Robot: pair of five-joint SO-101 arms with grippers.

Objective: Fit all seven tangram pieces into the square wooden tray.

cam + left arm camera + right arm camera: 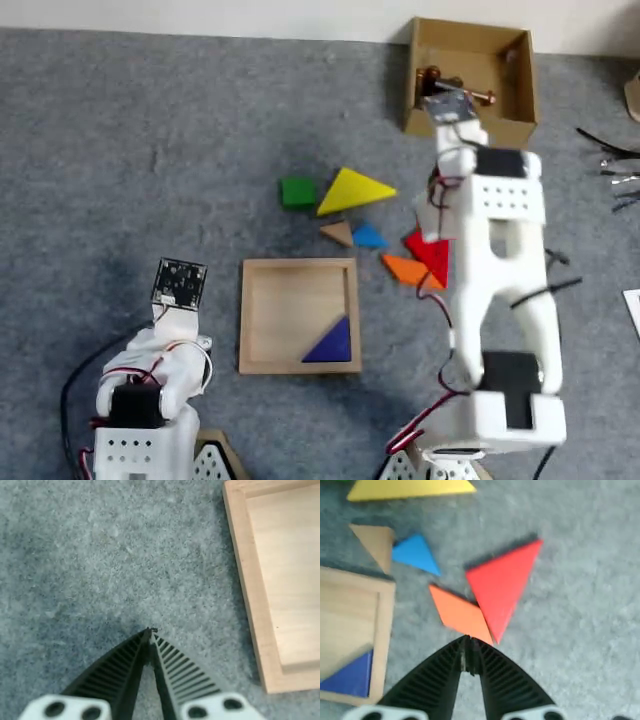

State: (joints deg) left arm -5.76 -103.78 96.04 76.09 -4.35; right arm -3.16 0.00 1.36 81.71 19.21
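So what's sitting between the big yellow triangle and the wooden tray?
A small tan triangle and a light blue triangle, side by side, as the high view shows.

No readable text, labels or numbers appear anywhere, as far as visible.

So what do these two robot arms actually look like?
The left arm and right arm are chunky white plastic shells with black motor blocks and thin red and black wires along them. The left claw and right claw are each two black ribbed wedges tapering to a point.
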